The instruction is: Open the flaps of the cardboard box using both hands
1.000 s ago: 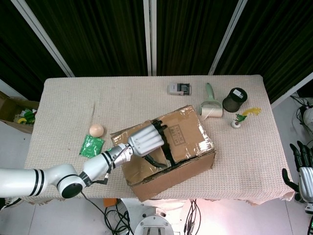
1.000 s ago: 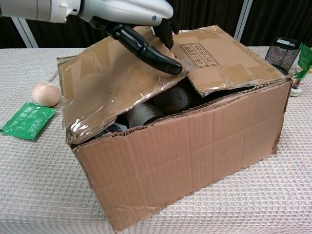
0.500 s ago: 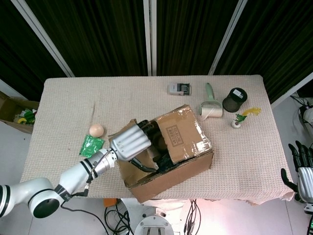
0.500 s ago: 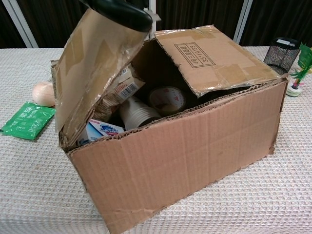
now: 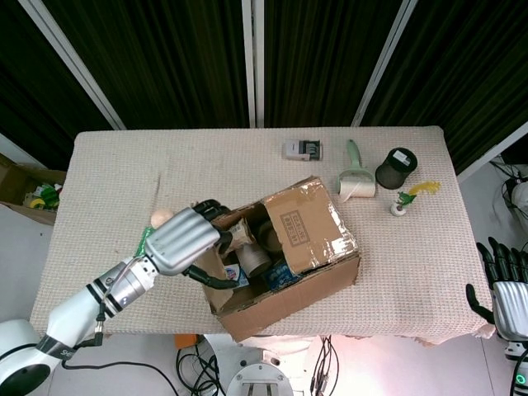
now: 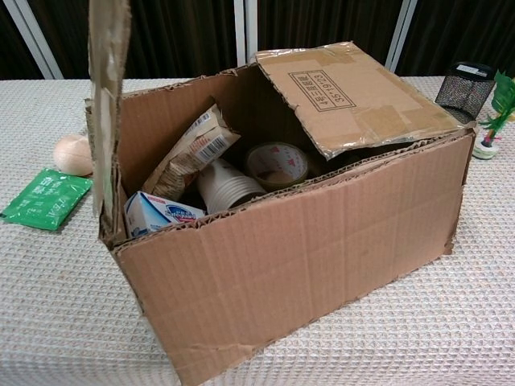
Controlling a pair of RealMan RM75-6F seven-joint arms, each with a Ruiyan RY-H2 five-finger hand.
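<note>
The cardboard box [image 5: 307,285] stands near the table's front edge. My left hand [image 5: 183,242] is over its left side and grips the left flap [image 6: 105,96], which stands upright in the chest view; the hand itself is above that view's frame. The right flap [image 6: 354,88] still lies flat over the box's right half. Inside show a snack packet [image 6: 189,153], paper cups [image 6: 224,186] and a soap carton [image 6: 153,215]. My right hand [image 5: 503,289] hangs beyond the table's right edge, fingers spread, holding nothing.
A wooden egg [image 6: 72,153] and a green packet [image 6: 44,197] lie left of the box. Behind it on the right are a lint roller [image 5: 355,177], a black mesh cup [image 5: 396,167], a small green-yellow toy [image 5: 406,201] and a grey device [image 5: 304,149].
My left hand has swung the left flap from lying flat up to upright, moving left and exposing the contents. The right hand has barely shifted.
</note>
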